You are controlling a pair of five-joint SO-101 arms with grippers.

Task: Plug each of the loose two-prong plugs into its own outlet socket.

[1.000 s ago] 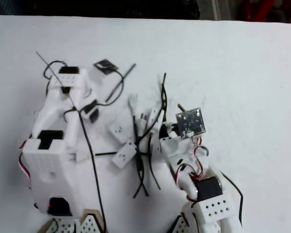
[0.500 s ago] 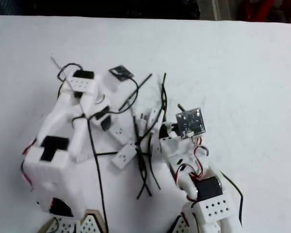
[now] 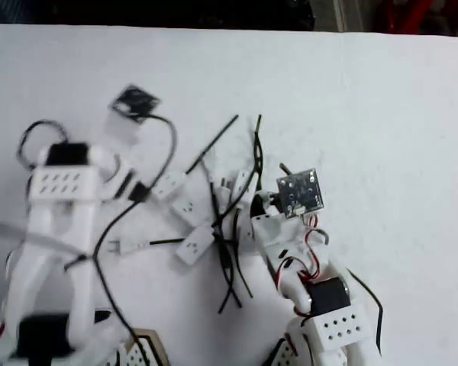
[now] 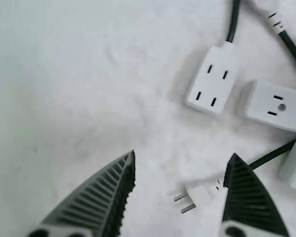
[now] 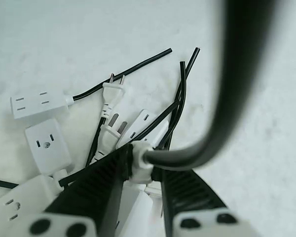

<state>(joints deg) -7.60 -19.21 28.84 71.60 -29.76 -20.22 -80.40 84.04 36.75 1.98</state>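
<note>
- Left gripper [image 4: 182, 158] hangs low over the white table [image 3: 382, 99], its ribbed fingers [image 4: 111, 192] spread wide and holding nothing.
- Between those fingers a loose two-prong plug [image 4: 197, 195] lies flat on the table, close to one finger, with its prongs pointing towards the other. Whether it touches that finger cannot be told.
- Past the fingertips lies a white outlet block [image 4: 209, 81] with two pairs of slots, on a black cord. Just beside it sits a grounded socket [image 4: 274, 106]. Both have nothing plugged in.
- At mid-table the high view shows a tangle of black cords [image 3: 229, 259] running between and around the white sockets.
- In the right wrist view two more plugs lie loose on the table, the far plug [image 5: 112, 93] with prongs pointing away and the near plug [image 5: 110, 131] just behind it.
- Right gripper [image 5: 143, 165] is closed tight on a white plug body [image 5: 138, 160], and from it a thick black cable [image 5: 237, 98] arcs up close past the camera.
</note>
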